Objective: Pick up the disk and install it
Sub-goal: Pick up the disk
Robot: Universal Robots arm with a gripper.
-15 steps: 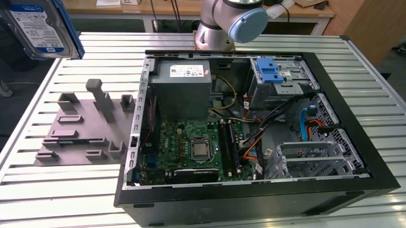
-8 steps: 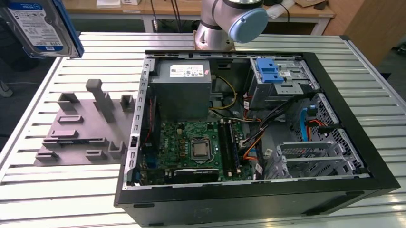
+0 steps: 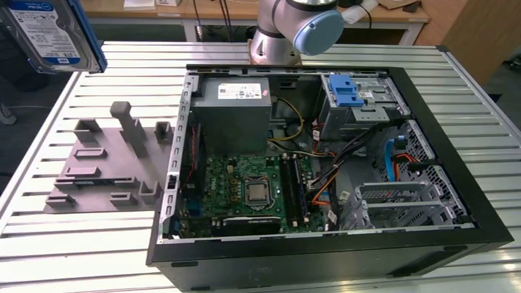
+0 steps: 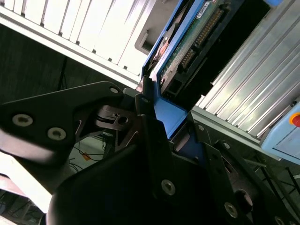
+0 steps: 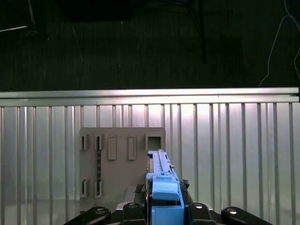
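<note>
At about ten o'clock from the open black metal computer case (image 3: 326, 262), clamps the disk (image 3: 49, 33), a flat silver hard drive in a blue plastic bracket, in the black gripper (image 4: 171, 124), clear of the grey slotted holder plate (image 3: 97, 165): picked up, not yet installed.

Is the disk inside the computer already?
No, the disk is up in the air at the exterior view's left, clamped in the gripper, outside the open computer case.

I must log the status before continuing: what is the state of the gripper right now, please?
The gripper: part open, holding the disk.
</note>
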